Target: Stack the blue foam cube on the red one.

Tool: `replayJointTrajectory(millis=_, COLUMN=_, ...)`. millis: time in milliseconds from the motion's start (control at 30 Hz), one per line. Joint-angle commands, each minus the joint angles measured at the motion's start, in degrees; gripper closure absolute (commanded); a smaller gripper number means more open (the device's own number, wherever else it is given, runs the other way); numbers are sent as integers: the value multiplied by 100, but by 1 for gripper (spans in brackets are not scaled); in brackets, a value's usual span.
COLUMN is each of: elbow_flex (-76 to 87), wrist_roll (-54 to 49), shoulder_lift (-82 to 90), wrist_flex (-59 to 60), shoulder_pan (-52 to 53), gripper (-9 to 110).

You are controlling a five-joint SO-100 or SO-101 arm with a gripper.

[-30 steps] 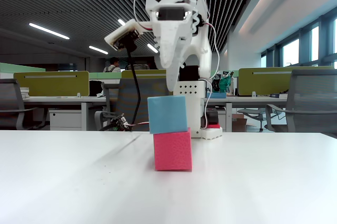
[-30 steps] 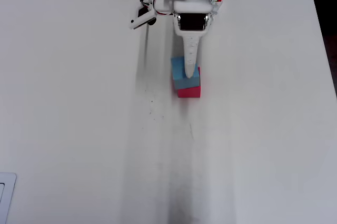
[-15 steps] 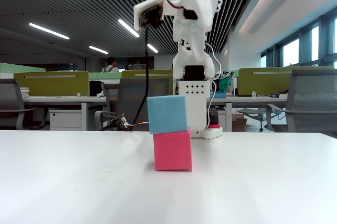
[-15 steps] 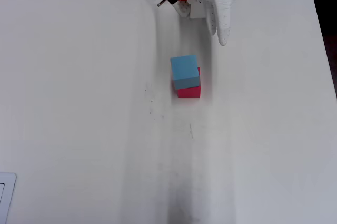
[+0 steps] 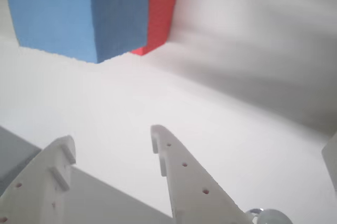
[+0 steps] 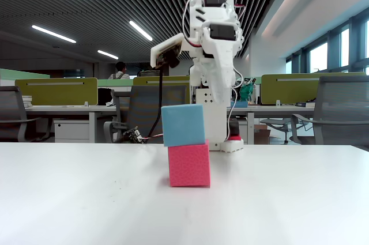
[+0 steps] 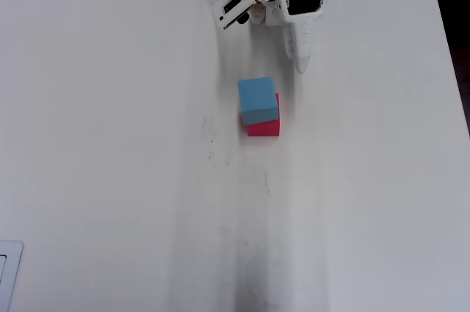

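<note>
**Colleague:** What do you have in front of you?

**Me:** I take the red cube [image 6: 189, 164] as my landmark. From the fixed camera, the bare white table [image 6: 75, 199] lies nearest me, then the red cube sitting flat on it. The blue cube [image 6: 183, 125] rests directly on top of the red cube, touching it, shifted slightly to the left so a strip of red shows on the right. From overhead the same offset appears: the blue cube [image 7: 257, 100] covers most of the red cube [image 7: 266, 128], which peeks out at the lower right.

**Colleague:** And the claw?

**Me:** Behind the red cube, well apart from it and raised. In the wrist camera the claw [image 5: 110, 147] is spread wide with nothing between its fingers, and both cubes sit clear of it.

**Colleague:** So what is left?

**Me:** I judge the stack made. The step in hand is moving back down toward the stack: I would go carefully around the overhanging blue cube. Foam is light, and a nudge could tip it.

**Colleague:** Beyond the arm?

**Me:** Office desks [image 6: 57, 109] and chairs [image 6: 337, 109].
</note>
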Motion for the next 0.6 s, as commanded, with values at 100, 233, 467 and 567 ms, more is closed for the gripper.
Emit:
replayJointTrajectory(millis=100, elbow_flex=835, wrist_roll=18, shoulder_lift=598, wrist_flex=-615, shoulder_pan=229, gripper=87)
replayJointTrajectory(millis=233, elbow_flex=1327, wrist_roll=18, shoulder_lift=958, wrist_flex=-615, shoulder_pan=281, gripper=87)
replayJointTrajectory(millis=467, elbow_flex=1688, wrist_roll=18, shoulder_lift=1819, wrist_flex=-369, shoulder_pan=167, gripper=87)
replayJointTrajectory(millis=567, elbow_flex=1731, wrist_roll=18, shoulder_lift=2109, wrist_flex=-193, shoulder_pan=176, gripper=87)
